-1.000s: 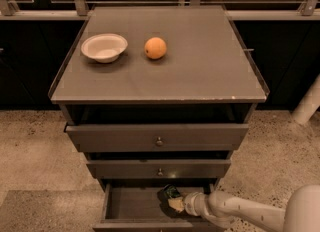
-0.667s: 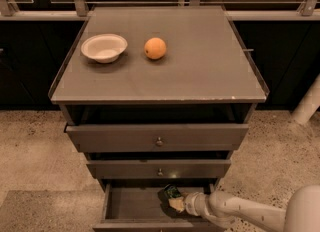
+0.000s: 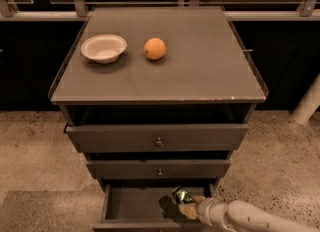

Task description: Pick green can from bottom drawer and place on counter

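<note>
Counter (image 3: 200, 66) is lit evenly from above. Soft shadows are cast beside the bowl (image 3: 103, 47) and orange (image 3: 155, 48). Background is left dark. Bottom drawer (image 3: 135, 203) is dim inside. The claw (image 3: 185, 202) is seen there, with a highlight caught on the green can (image 3: 182, 195).

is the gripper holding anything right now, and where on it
Yes: the gripper is holding the green can, between its fingers.

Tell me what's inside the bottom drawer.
The gripper holds the green can, lifted off the bottom drawer's floor. The arm hides the drawer floor beneath it.
</note>
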